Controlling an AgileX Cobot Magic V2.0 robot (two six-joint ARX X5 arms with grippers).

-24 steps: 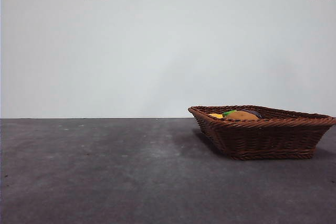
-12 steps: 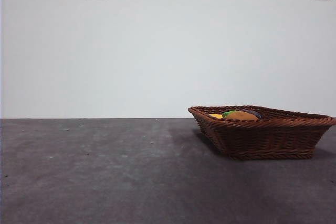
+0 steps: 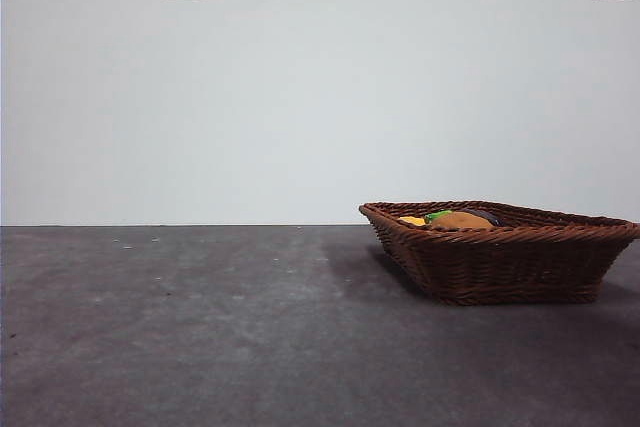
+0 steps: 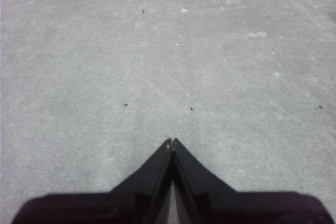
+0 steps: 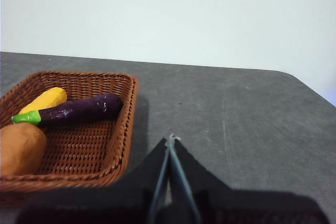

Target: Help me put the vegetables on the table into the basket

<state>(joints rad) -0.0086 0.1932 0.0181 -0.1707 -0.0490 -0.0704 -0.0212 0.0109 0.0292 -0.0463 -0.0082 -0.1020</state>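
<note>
Corn cob (image 5: 44, 99), eggplant (image 5: 71, 109) and potato (image 5: 20, 148) lie in the basket (image 5: 126, 124) on the table (image 3: 200, 327).

The scene is evenly and softly lit, a faint shadow being cast beside the basket (image 3: 500, 257); slight softness is seen throughout.

I see a dark brown woven basket (image 5: 79, 129) holding a yellow corn cob (image 5: 44, 99), a dark purple eggplant (image 5: 79, 108) with a bright green cap, and an orange-brown potato (image 5: 18, 148). The table (image 4: 157, 51) is mottled dark grey, the wall (image 3: 300, 97) white, my grippers black.
</note>
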